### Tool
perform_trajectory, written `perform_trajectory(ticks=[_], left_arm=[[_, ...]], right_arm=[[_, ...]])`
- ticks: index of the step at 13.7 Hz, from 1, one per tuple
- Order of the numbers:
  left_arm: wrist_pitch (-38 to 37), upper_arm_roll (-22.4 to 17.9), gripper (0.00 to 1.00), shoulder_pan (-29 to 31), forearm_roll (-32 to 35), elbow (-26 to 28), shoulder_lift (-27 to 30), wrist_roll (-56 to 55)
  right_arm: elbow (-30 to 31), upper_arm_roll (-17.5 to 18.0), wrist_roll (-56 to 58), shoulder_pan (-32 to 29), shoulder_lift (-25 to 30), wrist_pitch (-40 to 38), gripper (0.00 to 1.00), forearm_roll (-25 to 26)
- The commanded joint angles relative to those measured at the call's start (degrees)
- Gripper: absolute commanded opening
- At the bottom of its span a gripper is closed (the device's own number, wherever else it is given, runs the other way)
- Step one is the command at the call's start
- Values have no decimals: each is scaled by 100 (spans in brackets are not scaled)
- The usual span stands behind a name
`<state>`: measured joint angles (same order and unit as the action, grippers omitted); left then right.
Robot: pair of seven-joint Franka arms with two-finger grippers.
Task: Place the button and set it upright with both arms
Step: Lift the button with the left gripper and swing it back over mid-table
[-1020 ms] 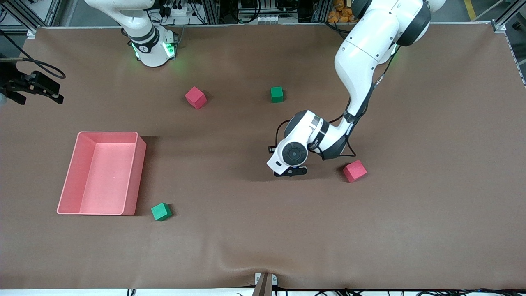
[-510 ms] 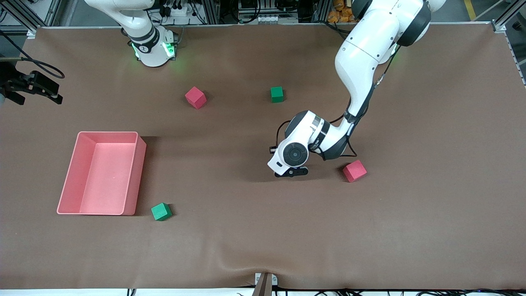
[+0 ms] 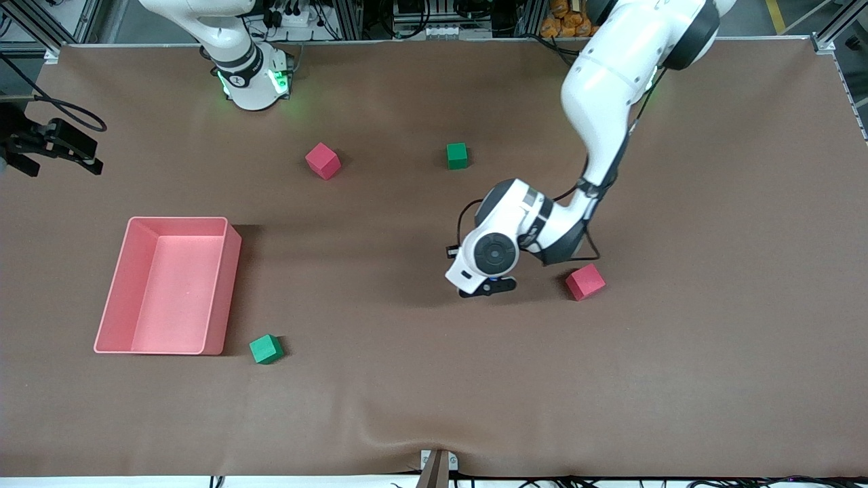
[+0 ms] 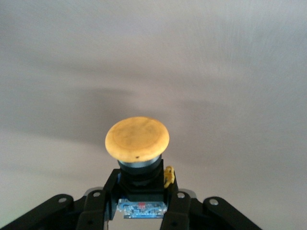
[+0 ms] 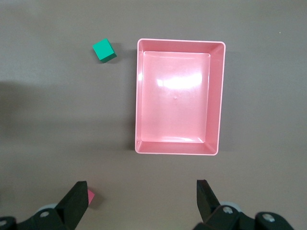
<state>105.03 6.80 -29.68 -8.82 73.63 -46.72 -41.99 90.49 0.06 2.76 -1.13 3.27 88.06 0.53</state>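
Pickup looks done: the left gripper (image 3: 487, 287), low over the middle of the table (image 3: 678, 379) beside a red cube (image 3: 585, 282), has its jaws clamped on the black body of the button (image 4: 137, 143), whose orange cap points away from the wrist. The button is already being lifted. Placing and uprighting remain. The right gripper (image 5: 142, 200) waits with jaws apart over the pink bin (image 5: 220, 96).

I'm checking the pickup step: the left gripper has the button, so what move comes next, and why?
Probably a further lift while carrying the button far to the right and a little to the front. The left gripper is shut on the button, low over the table beside a red cube; the right gripper waits open above the pink bin.
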Motion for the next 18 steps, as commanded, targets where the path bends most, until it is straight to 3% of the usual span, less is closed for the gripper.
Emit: perform_trajectory(ticks=[1,5,11,15,18], left_arm=[[-631,-21,0,602,308,274,908,-3],[-668,-21,0,981,1466,556,1350,15],[378,-12,0,1000,2928,530,1227,235],[465,-12,0,947,3132,521,1174,165],[966,-3,0,685,3132,521,1174,-80]], right_arm=[[-181,-32,41,69,-89,-105,100,123],[-163,-32,32,34,-89,-105,100,114],[-155,-32,32,17,-89,-114,100,114],[-155,-32,40,17,-89,-114,100,105],[-155,-32,40,17,-89,-114,100,96]])
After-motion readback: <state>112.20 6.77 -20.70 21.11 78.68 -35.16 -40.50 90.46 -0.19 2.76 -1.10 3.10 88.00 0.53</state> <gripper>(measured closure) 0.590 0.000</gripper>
